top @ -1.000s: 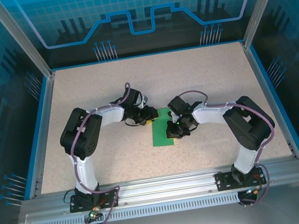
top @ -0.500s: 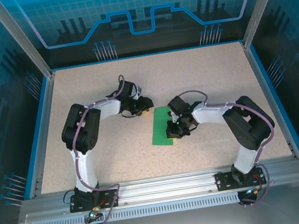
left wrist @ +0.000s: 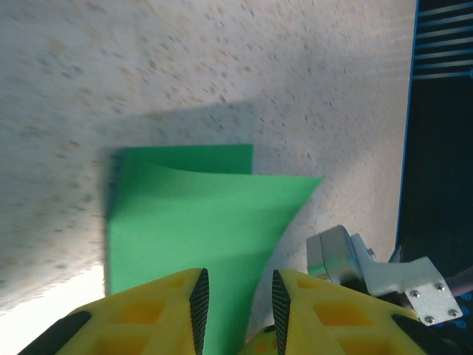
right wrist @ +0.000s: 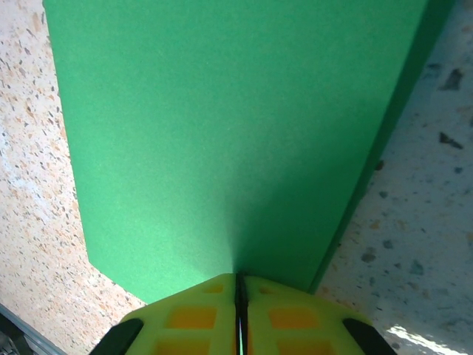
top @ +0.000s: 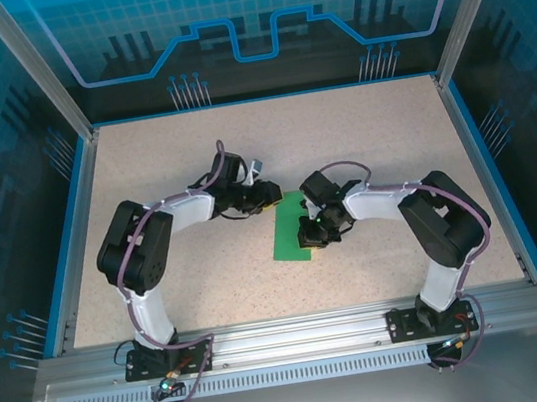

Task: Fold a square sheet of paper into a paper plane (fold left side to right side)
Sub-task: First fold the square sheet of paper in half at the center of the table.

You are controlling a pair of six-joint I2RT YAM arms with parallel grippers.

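The green square sheet of paper [top: 287, 234] lies folded at mid-table, and its upper layer [left wrist: 199, 222] bows up above the lower one. My left gripper [top: 270, 198] is at the sheet's far end. Its yellow fingers [left wrist: 194, 299] stand apart, open, and the paper's edge runs through the gap between them. My right gripper [top: 306, 235] is at the sheet's right edge. In the right wrist view its jaws are shut [right wrist: 239, 285] on the green paper [right wrist: 222, 140], with a faint crease running out from the tips. No paper plane shape has formed.
The speckled tabletop [top: 370, 135] spreads around the sheet, bounded by blue rails [top: 80, 239] and glass walls. A grey metal bracket [left wrist: 347, 255] sits close to the right of my left fingers. Both arm bases stand at the near edge.
My left arm's elbow has swung out to the left, and its gripper has shifted from over the sheet's upper left toward the far end. The right arm has stayed still.
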